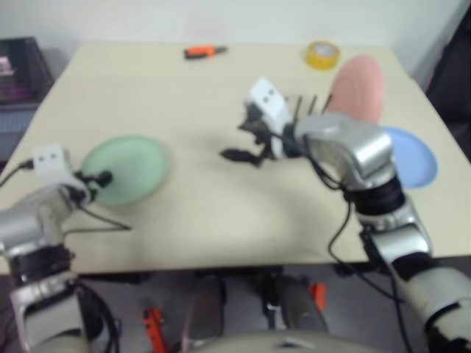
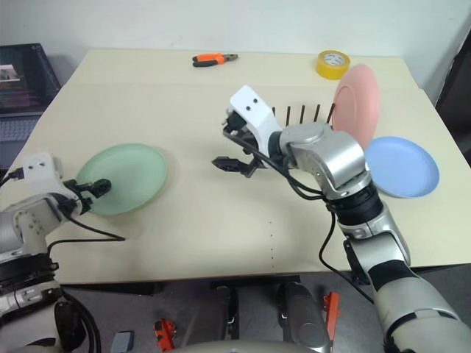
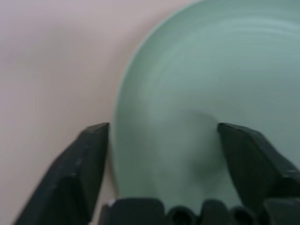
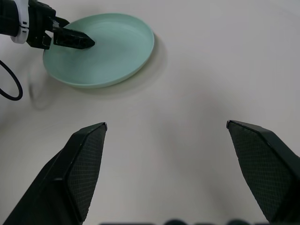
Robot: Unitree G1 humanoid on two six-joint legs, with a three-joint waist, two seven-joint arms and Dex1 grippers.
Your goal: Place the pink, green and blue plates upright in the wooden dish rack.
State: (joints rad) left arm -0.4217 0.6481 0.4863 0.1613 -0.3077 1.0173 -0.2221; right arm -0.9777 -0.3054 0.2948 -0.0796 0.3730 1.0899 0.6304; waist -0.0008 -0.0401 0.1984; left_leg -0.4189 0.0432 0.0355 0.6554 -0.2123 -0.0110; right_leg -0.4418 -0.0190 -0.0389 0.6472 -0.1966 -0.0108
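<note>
Now the left gripper (image 2: 94, 188) straddles the near rim of the green plate (image 2: 125, 176), which lies flat on the surface (image 2: 221, 228); its fingers are apart, not yet clamped (one should slide under). The right gripper (image 2: 234, 163) hovers wide, empty, beside the rack (image 2: 302, 114).

place: lab or workshop test bench | evidence: plain beige counter (image 2: 221, 220) against bare white wall (image 2: 221, 22) | orange-handled pliers (image 2: 213, 58) at 12 o'clock | yellow tape roll (image 2: 333, 63) at 1 o'clock | open laptop (image 2: 22, 81) at 10 o'clock
</note>
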